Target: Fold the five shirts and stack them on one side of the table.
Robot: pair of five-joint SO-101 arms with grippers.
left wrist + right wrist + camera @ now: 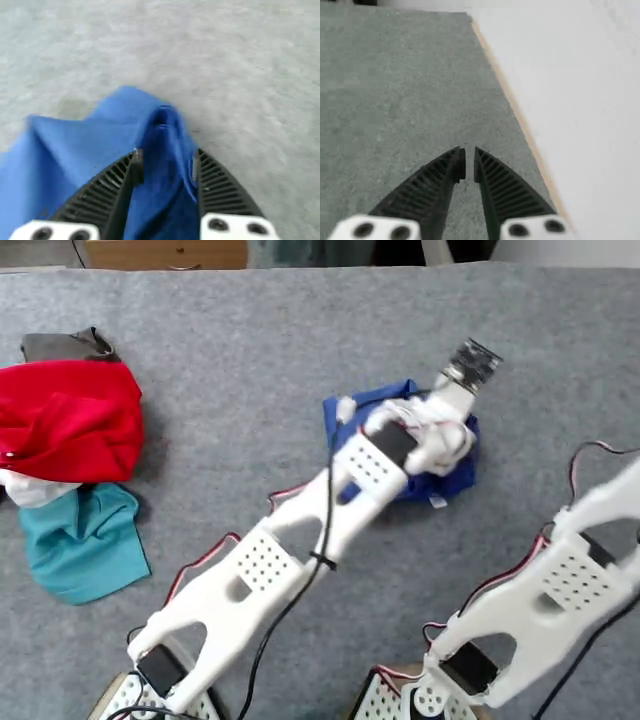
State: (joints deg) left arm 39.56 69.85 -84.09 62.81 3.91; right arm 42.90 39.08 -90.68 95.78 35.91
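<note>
Blue shirt (445, 478) lies crumpled, not folded, on the counter (230, 360), right of centre, in the far half. Its long axis runs approx left-right, w/ the left end a bit farther and the right end a bit nearer. Can't tell which end is collar or hem. Small white tag (437, 502) pokes out at its near edge; print too small to read.

Left hand (164, 162) is open over the blue shirt, not yet grasping it. In the left wrist view a raised ridge of cloth sits btwn the two parted black ribbed fingers (112, 182), and the fold runs on past the tips to a peak. In the high view the left arm (300, 550) stretches from its near-left base diagonally over the shirt's middle, covering much of it.

Right hand (469, 162) is clenched almost fully, w/ a thin slit btwn the tips and nothing in it. It hangs over the grey counter near the right edge, where a tan rim (510, 95) meets a white surface beyond. Right arm (560, 590) sits near-right, apart from the blue shirt.

The other four shirts are bunched at the counter's left side, well apart from the blue one:
- Red shirt (65, 420): biggest, on top.
- Dark grey shirt (65, 344): peeks out at the red one's far side.
- White shirt (35, 490): shows at the red one's near edge.
- Teal shirt (85, 540): nearest, touching the white & red ones, rumpled, long axis approx near-far.

Wooden furniture (165, 252) stands past the counter's far edge.
</note>
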